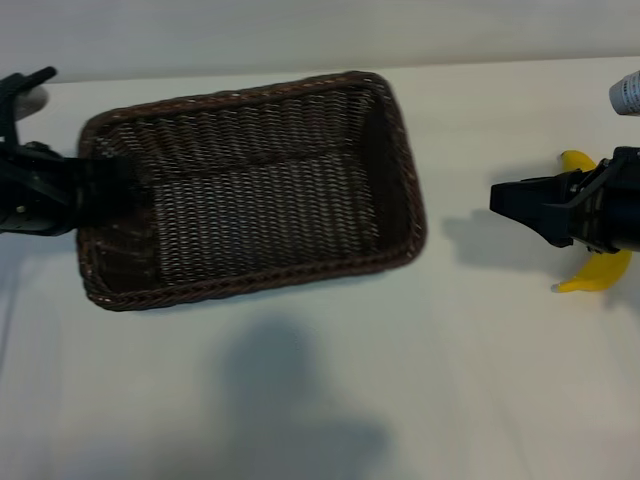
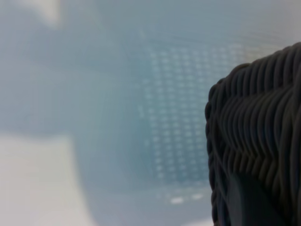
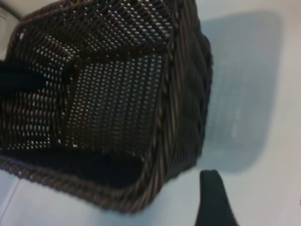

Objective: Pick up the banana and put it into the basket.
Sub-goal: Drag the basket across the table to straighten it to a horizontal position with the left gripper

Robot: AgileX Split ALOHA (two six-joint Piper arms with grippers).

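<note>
The left gripper (image 1: 85,185) pinches the short end wall of the basket (image 1: 250,185), jaws narrow on the wicker, and should hold it steady. The right gripper (image 1: 515,203), jaws wide and empty, waits beyond the basket's opposite end, above the banana (image 1: 598,272) (mostly hidden under it). No readable writing shows.

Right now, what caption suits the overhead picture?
Left gripper grips the empty basket; right gripper waits open over the banana.
</note>
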